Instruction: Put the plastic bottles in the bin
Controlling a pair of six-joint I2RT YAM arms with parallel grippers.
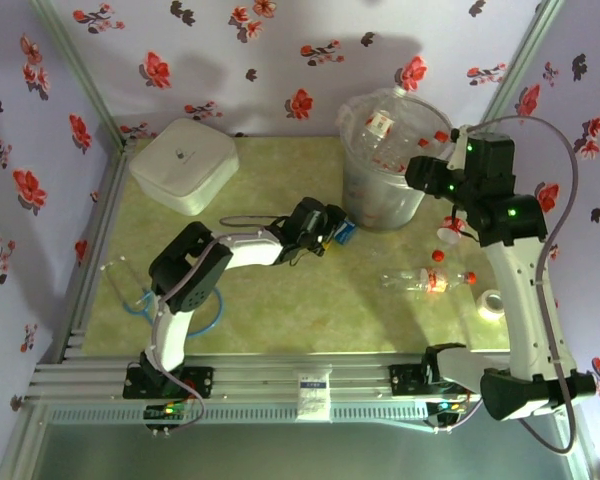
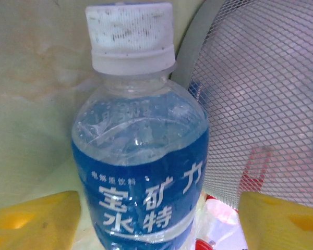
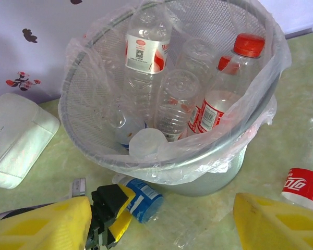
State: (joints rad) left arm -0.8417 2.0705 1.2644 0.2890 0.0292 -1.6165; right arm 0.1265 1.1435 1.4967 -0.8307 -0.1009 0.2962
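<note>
- Blue-labelled bottle (image 2: 141, 172) lies on the surface (image 1: 280, 300), just beside the foot of the bin (image 1: 375, 195), which already holds several bottles.
- Left jaws straddle it, spread, not yet pinching: the grasp is in hand.
- Next, I judge: close, then lift over the rim.
- Right jaws hang spread and empty above the bin.
- Another bottle (image 1: 425, 281) waits nearby.
</note>
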